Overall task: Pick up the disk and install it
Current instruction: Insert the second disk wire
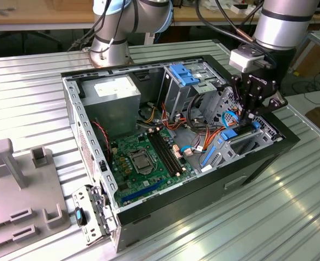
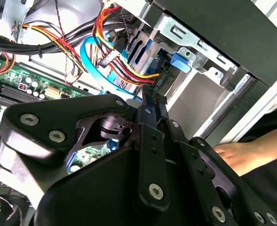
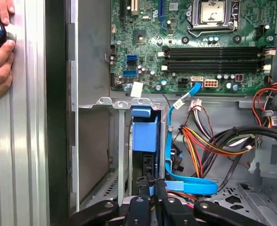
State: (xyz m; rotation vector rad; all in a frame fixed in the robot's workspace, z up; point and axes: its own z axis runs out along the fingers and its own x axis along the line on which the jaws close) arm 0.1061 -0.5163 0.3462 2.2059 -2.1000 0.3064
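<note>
One open computer case [image 1: 149, 217] on ribbed table [image 1: 290, 206]. Gripper [image 1: 251, 117] inside drive bay, fingers [image 3: 145, 186] pressed together on edge of disk [image 3: 145, 134], standing upright in bay slot. Judgement: keep disk square to slot rails, press evenly, avoid blue cable [image 3: 185, 181] beside it.

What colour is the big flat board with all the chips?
Green, clearest in the first wrist view: the motherboard.

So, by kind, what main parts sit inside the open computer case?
motherboard: 1
power supply: 1
CPU socket: 1
disk, in its blue carrier: 1
Total: 4
</note>
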